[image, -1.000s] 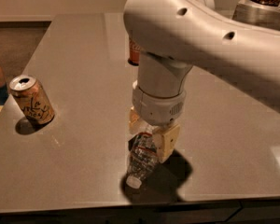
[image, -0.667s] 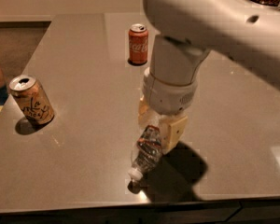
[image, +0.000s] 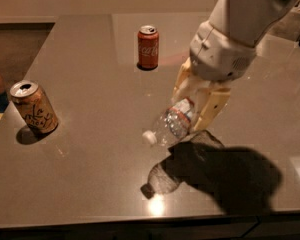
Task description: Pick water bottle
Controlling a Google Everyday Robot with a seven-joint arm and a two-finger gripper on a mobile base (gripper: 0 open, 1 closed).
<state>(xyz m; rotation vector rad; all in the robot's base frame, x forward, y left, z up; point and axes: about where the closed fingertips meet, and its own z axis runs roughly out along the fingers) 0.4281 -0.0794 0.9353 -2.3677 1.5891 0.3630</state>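
The water bottle (image: 171, 124), clear ribbed plastic with a white cap pointing left and down, hangs tilted above the grey table (image: 90, 174). My gripper (image: 196, 108) is shut on the water bottle near its label end, cream fingers (image: 212, 109) on either side. The bottle's shadow lies on the table below it, so it is lifted off the surface. The white arm comes in from the upper right.
A red cola can (image: 148, 46) stands upright at the back centre. An orange-tan can (image: 34, 107) stands at the left. The table's front edge runs along the bottom; a brown floor area lies beyond the left edge.
The gripper has risen and moved right with the water bottle in it; the bottle has left the table and now hangs tilted. The arm no longer hides the cola can.
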